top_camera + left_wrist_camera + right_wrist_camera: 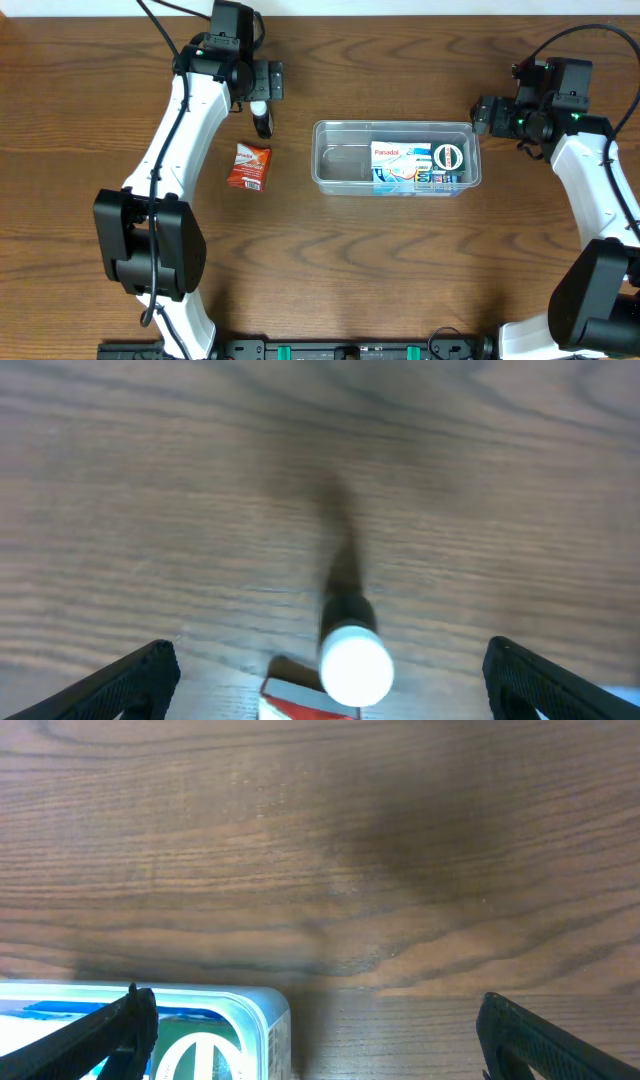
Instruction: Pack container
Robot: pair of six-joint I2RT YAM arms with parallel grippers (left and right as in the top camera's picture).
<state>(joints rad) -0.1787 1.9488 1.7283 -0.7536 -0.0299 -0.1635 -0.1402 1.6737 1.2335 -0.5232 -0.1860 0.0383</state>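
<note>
The container (338, 162) is a clear tub lying right of the table's centre. Its right half holds a white and blue Panadol box (392, 160) and a round item with a green and white mark (449, 157); its left half is bare. A small dark bottle with a white cap (261, 117) stands upright left of the tub, and a red packet (248, 166) lies just in front of it. My left gripper (265, 84) hangs open above the bottle (352, 660), one finger (135, 678) out to each side of it. My right gripper (484, 115) is open over the tub's corner (262, 1010).
Bare wooden tabletop (400, 260) surrounds the tub on every side. The left arm's base (150, 240) stands at the front left and the right arm's base (595, 290) at the front right. Cables loop from both wrists along the arms.
</note>
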